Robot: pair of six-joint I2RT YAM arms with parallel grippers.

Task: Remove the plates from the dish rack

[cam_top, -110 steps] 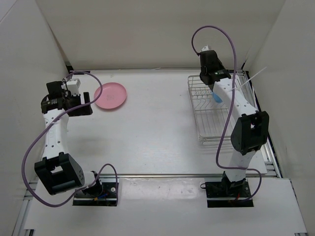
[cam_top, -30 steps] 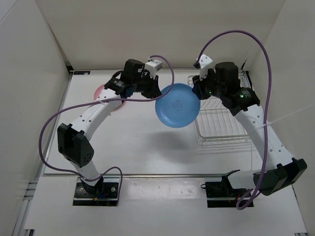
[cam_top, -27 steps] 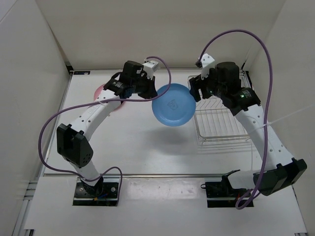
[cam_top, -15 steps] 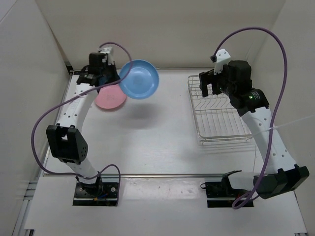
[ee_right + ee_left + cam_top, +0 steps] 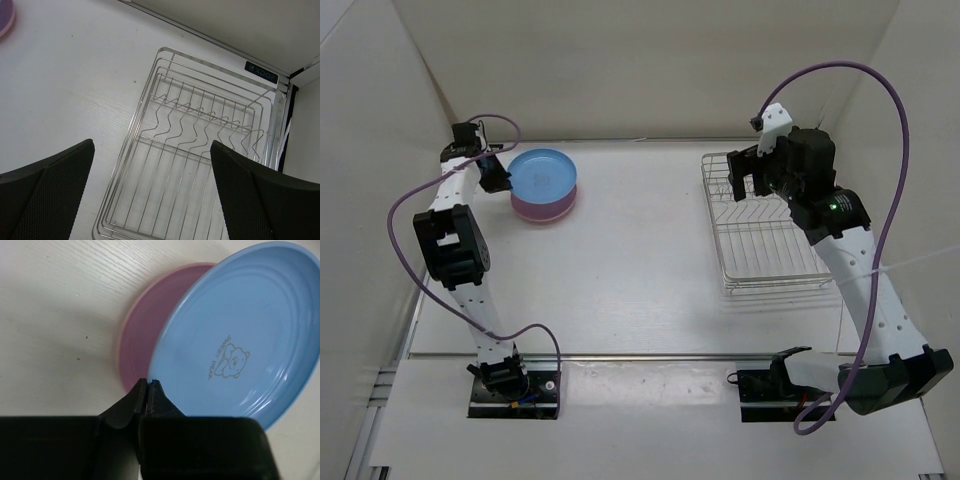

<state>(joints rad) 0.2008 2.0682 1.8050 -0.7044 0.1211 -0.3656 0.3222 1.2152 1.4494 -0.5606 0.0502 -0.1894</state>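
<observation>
Blue plate [image 5: 542, 172], rim pinched by the outstretched left gripper [image 5: 147, 390], overlaps the pink plate [image 5: 546, 208] at upper left. Right gripper [image 5: 746, 182] hangs splayed above one dish rack [image 5: 770, 240].

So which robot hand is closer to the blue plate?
Left. The left gripper pinches the rim of the blue plate, which lies over the pink plate. The right gripper is open over the dish rack, across the table.
</observation>
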